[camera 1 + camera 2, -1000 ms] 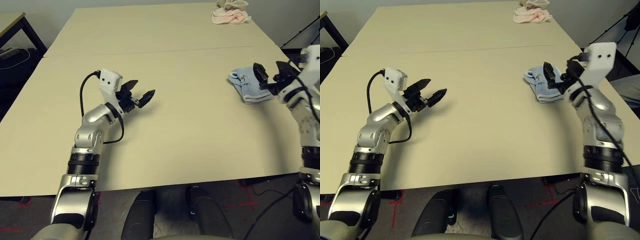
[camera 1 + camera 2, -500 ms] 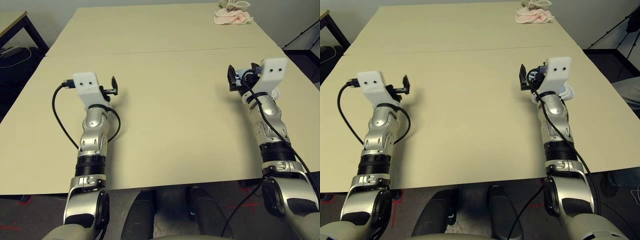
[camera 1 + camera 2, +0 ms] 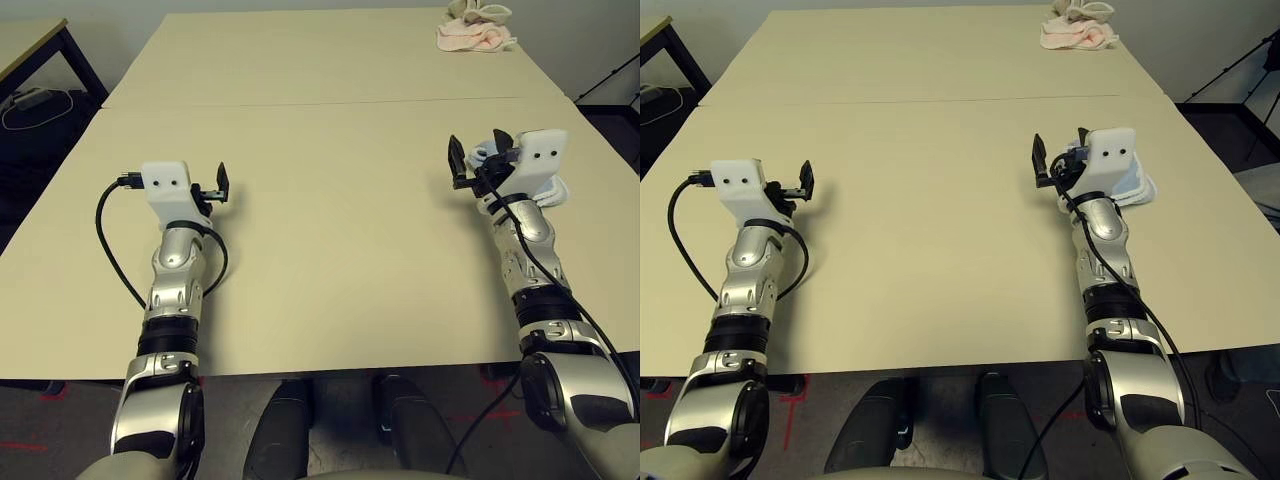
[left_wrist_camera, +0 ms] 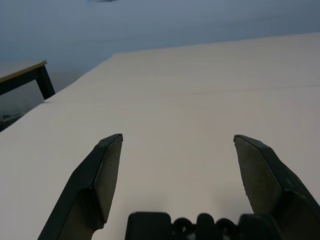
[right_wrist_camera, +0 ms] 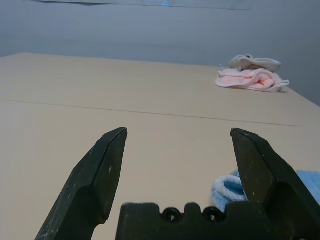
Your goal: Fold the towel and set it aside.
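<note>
Towel (image 3: 553,189) sits folded on the right side of the worktop (image 3: 330,200), mostly hidden behind the right wrist's white camera block; light-blue bits peek out beside it. Left eye view: right claw (image 3: 477,158) hangs just in front of the towel, fingers spread wide, nothing between them. Left claw (image 3: 214,185) is well apart on the left side over bare worktop, pointing forward; one black finger shows past its white block. Pink cloth (image 3: 476,36) lies bunched at the far right corner with a pale cloth (image 3: 478,11) on top.

Right eye view: same layout. Towel edge (image 3: 1135,188) pokes out right of the right wrist block, near the worktop's right edge. A seam crosses the worktop ahead of both arms.

Left wrist view: left claw (image 4: 178,150) wide open, empty, both dark fingers (image 4: 102,172) over plain worktop. A dark-framed side table (image 4: 22,80) stands beyond the worktop edge.

Right wrist view: right claw (image 5: 177,145) wide open, empty. Towel (image 5: 227,189) lies low by one finger (image 5: 257,162), partly behind it; touching or not, cannot tell. Pink cloth (image 5: 250,79) far off near the back edge, pale cloth (image 5: 252,62) stacked on it.
</note>
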Motion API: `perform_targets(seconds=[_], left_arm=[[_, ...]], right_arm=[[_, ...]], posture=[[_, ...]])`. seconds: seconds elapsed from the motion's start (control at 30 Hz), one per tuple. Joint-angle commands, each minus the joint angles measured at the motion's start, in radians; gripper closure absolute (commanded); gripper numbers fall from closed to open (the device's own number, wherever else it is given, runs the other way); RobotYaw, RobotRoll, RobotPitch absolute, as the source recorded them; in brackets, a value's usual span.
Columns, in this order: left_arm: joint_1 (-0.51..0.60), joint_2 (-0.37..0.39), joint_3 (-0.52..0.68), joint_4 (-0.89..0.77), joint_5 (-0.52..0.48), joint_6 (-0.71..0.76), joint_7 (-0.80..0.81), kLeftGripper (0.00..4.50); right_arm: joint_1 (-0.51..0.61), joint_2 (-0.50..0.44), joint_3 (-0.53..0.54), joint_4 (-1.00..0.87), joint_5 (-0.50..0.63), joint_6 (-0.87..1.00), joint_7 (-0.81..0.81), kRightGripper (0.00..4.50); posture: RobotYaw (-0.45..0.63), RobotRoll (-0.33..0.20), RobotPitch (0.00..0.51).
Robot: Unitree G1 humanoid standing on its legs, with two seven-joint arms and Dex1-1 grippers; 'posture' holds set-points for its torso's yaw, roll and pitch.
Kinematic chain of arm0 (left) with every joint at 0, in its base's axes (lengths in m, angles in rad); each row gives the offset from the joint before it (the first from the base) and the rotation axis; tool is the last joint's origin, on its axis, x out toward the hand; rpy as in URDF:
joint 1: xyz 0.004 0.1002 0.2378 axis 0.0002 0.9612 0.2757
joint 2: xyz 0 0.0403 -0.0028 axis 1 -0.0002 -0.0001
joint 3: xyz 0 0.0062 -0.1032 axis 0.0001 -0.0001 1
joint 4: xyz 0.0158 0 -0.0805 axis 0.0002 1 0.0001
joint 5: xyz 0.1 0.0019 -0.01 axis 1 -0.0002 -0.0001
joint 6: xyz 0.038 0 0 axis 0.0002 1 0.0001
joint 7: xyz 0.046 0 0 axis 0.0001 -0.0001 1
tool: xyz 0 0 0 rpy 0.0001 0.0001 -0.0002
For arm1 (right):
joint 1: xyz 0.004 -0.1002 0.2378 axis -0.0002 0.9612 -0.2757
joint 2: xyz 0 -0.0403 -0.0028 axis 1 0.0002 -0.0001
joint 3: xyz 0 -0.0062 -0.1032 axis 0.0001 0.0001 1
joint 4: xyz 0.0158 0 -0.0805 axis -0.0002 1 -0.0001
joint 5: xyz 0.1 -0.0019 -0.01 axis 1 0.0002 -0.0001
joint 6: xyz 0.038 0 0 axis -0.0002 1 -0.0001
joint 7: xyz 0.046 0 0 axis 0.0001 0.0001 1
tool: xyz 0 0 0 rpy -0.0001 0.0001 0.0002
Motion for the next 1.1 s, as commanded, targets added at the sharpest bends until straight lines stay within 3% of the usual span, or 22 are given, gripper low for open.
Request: perform_targets(seconds=[0.03,0.63,1.1], left_arm=[[-0.005,0.008,0.003,0.026,-0.002,-0.011,-0.001,0.00],[0.015,-0.003,-0.030,-0.008,-0.008,-0.007,-0.072,0.00],[0.044,0.007,-0.005,-0.050,-0.007,0.033,-0.032,0.00]], right_arm=[[0.017,-0.009,-0.017,-0.004,0.008,0.006,-0.015,0.02],[0.049,-0.003,0.001,-0.099,-0.003,0.116,-0.075,0.02],[0.037,0.015,0.006,-0.110,-0.028,0.158,-0.146,0.02]], posture=[[0.04,0.000,0.125],[0.04,0.000,0.132],[0.07,0.000,0.125]])
